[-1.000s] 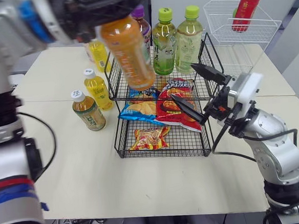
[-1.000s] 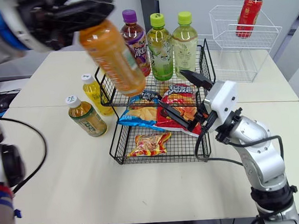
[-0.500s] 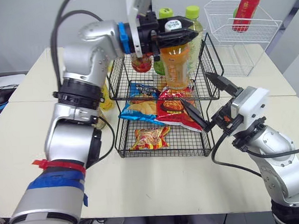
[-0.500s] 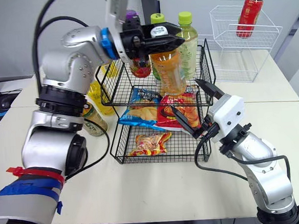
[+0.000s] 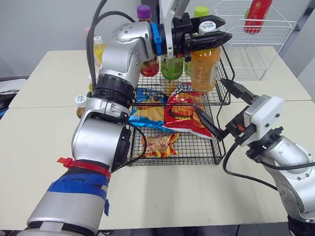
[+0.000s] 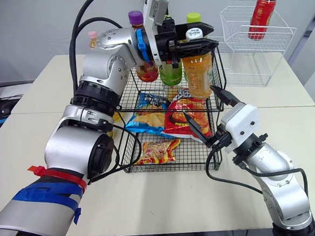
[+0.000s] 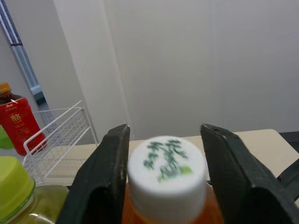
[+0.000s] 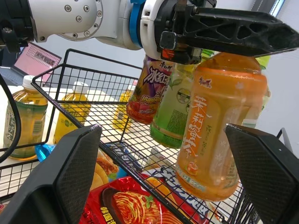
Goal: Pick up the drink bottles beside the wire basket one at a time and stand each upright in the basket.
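My left gripper (image 5: 210, 32) is opening around the white-capped neck of an orange drink bottle (image 5: 205, 67). The bottle stands upright in the right end of the black two-tier wire basket (image 5: 177, 158), next to two green bottles (image 5: 172, 67) and a purple-capped bottle (image 5: 149, 64) that stand in the upper tier. The left wrist view looks down on the cap (image 7: 167, 164) between the two fingers (image 7: 99, 183). My right gripper (image 5: 209, 94) is open at the basket's right side, just below the orange bottle (image 8: 218, 140). A yellow bottle (image 8: 74, 112) and a tea bottle (image 8: 24, 119) stand left of the basket.
Snack bags (image 5: 180, 115) lie in the basket's lower tier, one small bag (image 5: 158, 145) at the front. A white wire basket (image 5: 247, 32) with a red bottle (image 5: 258, 5) stands at the back right of the table. My left arm reaches across the black basket's left side.
My left arm has carried the orange bottle to the right, from tilted over the basket's left end to upright in its right end. The right gripper has stayed open by the basket.
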### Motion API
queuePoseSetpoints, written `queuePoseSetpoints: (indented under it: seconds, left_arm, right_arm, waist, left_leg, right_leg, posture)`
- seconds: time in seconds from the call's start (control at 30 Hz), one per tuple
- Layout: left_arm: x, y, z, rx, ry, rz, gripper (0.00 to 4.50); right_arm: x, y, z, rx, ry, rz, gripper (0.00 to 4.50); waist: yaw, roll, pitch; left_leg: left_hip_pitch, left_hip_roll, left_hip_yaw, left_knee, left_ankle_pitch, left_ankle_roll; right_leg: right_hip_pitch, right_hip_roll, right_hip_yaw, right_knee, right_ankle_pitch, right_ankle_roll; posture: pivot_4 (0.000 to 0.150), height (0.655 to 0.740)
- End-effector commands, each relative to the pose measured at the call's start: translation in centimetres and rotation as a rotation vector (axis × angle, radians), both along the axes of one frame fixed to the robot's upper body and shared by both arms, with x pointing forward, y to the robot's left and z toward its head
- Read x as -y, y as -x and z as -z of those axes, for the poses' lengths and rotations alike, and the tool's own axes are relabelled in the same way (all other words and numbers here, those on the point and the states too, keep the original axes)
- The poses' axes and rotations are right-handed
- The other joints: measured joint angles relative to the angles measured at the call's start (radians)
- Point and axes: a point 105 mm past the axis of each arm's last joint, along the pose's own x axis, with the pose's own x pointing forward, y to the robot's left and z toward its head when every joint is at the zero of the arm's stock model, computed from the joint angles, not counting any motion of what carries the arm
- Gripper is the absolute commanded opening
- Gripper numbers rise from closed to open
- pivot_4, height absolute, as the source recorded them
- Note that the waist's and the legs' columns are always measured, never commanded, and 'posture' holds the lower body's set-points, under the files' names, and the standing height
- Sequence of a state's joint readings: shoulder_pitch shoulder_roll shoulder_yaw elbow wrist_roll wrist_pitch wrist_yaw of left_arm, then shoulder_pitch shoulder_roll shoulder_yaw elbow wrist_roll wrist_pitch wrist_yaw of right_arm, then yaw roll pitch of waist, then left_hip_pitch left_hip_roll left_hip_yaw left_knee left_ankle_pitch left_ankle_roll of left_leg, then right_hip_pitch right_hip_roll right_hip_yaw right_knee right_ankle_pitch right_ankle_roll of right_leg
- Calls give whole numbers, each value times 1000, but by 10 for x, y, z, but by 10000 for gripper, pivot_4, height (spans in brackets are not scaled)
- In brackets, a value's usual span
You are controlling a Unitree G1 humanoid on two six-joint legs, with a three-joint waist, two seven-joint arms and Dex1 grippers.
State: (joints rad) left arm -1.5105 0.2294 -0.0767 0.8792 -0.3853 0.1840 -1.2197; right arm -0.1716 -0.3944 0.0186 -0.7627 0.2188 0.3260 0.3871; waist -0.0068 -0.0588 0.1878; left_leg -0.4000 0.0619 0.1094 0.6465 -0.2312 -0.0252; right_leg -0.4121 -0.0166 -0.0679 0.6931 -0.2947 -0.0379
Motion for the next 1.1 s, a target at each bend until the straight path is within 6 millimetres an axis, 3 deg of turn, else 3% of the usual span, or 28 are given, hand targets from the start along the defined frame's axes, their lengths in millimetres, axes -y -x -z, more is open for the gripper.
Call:
queuePoseSetpoints:
  seconds: [0.03, 0.13, 0.3, 0.43, 0.57, 0.67, 0.8, 1.1]
  left_arm:
    - [-1, 10, -25, 61, 41, 29, 36000]
    - [-3, 14, -30, 64, 51, 43, 44829]
    - [-13, 24, -38, 80, 65, 56, 44829]
    - [-34, 37, -47, 86, 96, 43, 44829]
    - [-69, 53, -53, 61, 146, -35, 44829]
    - [-95, 53, -51, 32, 200, -155, 44829]
    - [-143, 60, -42, 22, 244, -372, 44829]
    - [-227, 98, 6, -36, 242, -813, 44829]
  right_arm:
    - [1, 8, -13, 62, -11, -1, 45000]
    - [0, 8, -13, 61, -12, -10, 45000]
    - [-2, 7, -13, 56, -4, -35, 45000]
    - [-5, 7, -13, 47, 6, -77, 45000]
    - [-12, 6, -13, 28, 35, -155, 45000]
    - [-18, 5, -11, 10, 54, -227, 45000]
    - [-30, 1, -14, -7, 70, -359, 45000]
    - [-54, -6, -21, -42, 119, -621, 45000]
  waist:
    - [0, 0, 0]
    - [0, 0, 0]
    - [-1, 0, 0]
    - [-10, 1, 0]
    - [-25, 1, 0]
    - [-25, 1, -1]
    - [-27, 1, -1]
    - [-22, 1, -1]
  left_leg:
    - [0, 0, 0, 0, 0, 0]
    - [0, 0, 0, 0, 0, 0]
    - [0, 0, 0, 1, 0, 0]
    - [1, 0, 0, 1, 0, 0]
    - [3, 0, 0, 1, 1, -2]
    - [4, 1, -1, 1, 2, -3]
    - [6, 1, 0, 1, 2, -3]
    - [5, 1, 0, 1, 2, -3]
  right_leg:
    - [0, 0, 0, 0, 0, 0]
    - [0, 0, 0, 0, 0, 0]
    - [0, 0, 0, 1, 0, 0]
    - [0, 0, 1, 2, 0, 0]
    - [1, 0, 1, 4, 0, 0]
    - [2, 0, 1, 5, 0, 0]
    - [3, 0, 2, 6, 0, 0]
    - [4, -1, 2, 5, 1, -2]
  posture:
    - [1500, 7400]
    - [1500, 7400]
    - [1500, 7400]
    - [1500, 7400]
    - [1500, 7400]
    - [1500, 7400]
    - [1500, 7400]
    - [1500, 7400]
